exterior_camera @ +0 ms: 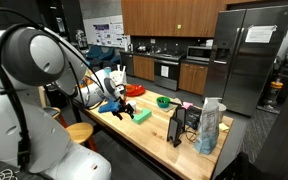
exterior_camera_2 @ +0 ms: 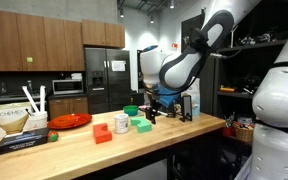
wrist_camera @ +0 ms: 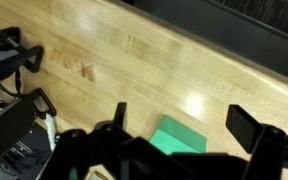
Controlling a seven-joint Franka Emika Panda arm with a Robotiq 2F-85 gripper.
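Note:
My gripper point(wrist_camera: 182, 118) is open and empty, its two black fingers spread wide above the wooden countertop point(wrist_camera: 154, 60). A green block point(wrist_camera: 184, 137) lies on the wood just below and between the fingers, partly hidden by the gripper body. In both exterior views the gripper point(exterior_camera: 117, 102) point(exterior_camera_2: 156, 108) hovers low over the counter beside the green block point(exterior_camera: 141, 115) point(exterior_camera_2: 142, 127).
A green bowl point(exterior_camera: 163, 101) point(exterior_camera_2: 131, 111), a red plate point(exterior_camera: 134, 89) point(exterior_camera_2: 70, 121), an orange block point(exterior_camera_2: 102, 132), a white-green mug point(exterior_camera_2: 122, 123), a box with a white holder point(exterior_camera_2: 19, 128), a black stand point(exterior_camera: 174, 128) and a bag point(exterior_camera: 210, 125) stand on the counter. A black device with cables point(wrist_camera: 9, 60) lies nearby.

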